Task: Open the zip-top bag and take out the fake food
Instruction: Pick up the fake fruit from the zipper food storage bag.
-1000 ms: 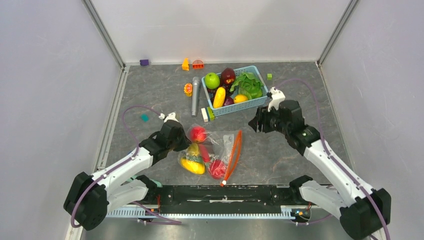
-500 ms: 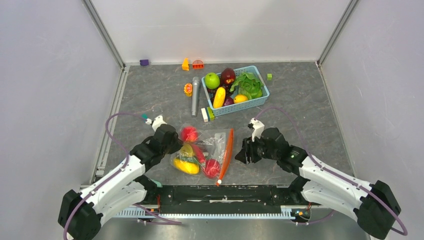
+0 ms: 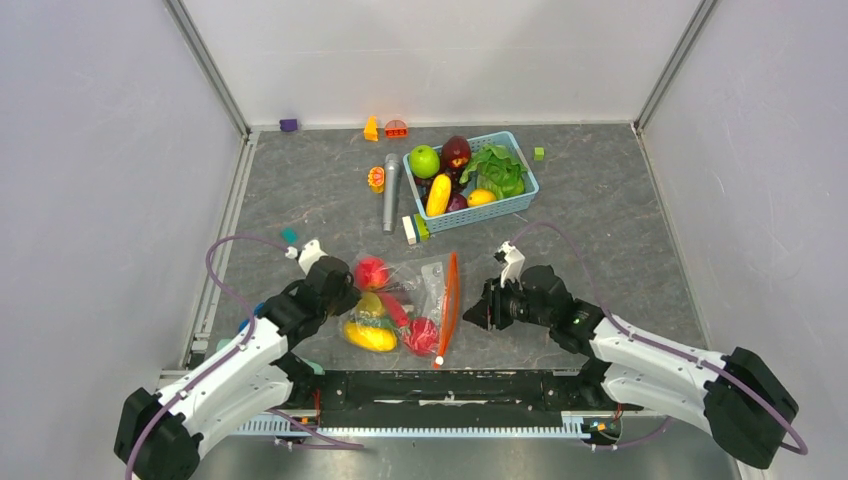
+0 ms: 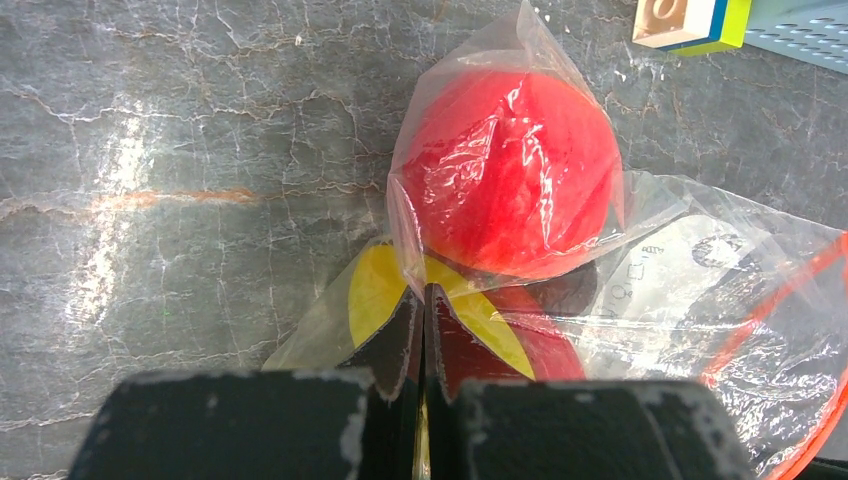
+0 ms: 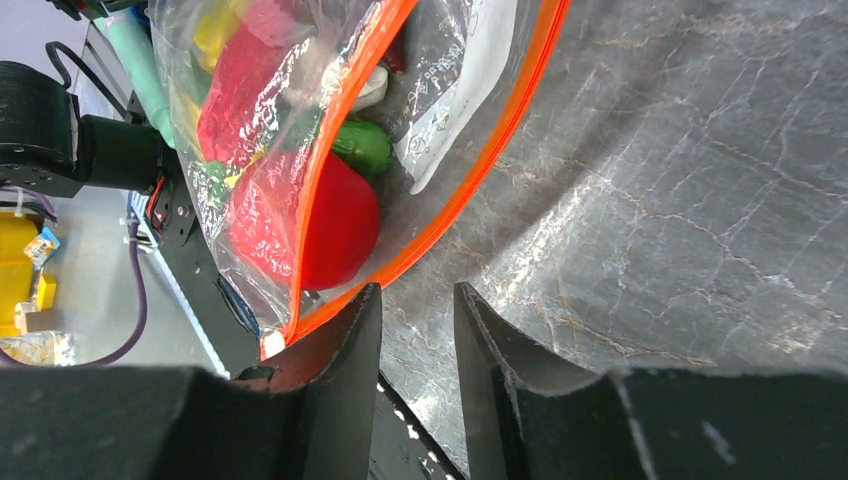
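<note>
Opening step: your left gripper (image 4: 424,296) jaws pinch the zip-top bag (image 3: 432,285) by its closed end, right gripper (image 5: 418,296) jaws spread just beside its zip strip (image 5: 480,178); nxt, clamp that strip.

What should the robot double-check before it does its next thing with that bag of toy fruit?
1. Left gripper pinching the zip-top bag: ok, its jaws are shut on the film next to the fake food.
2. Right gripper ready to grasp: ok, its jaws are apart.
3. Right gripper holding the orange zip strip: not ok, the strip lies at one finger, ungripped.
4. Bag mouth parted: ok, the two orange edges look separated in the right wrist view.
5. Fake food removed: not ok, it sits inside the bag.
</note>
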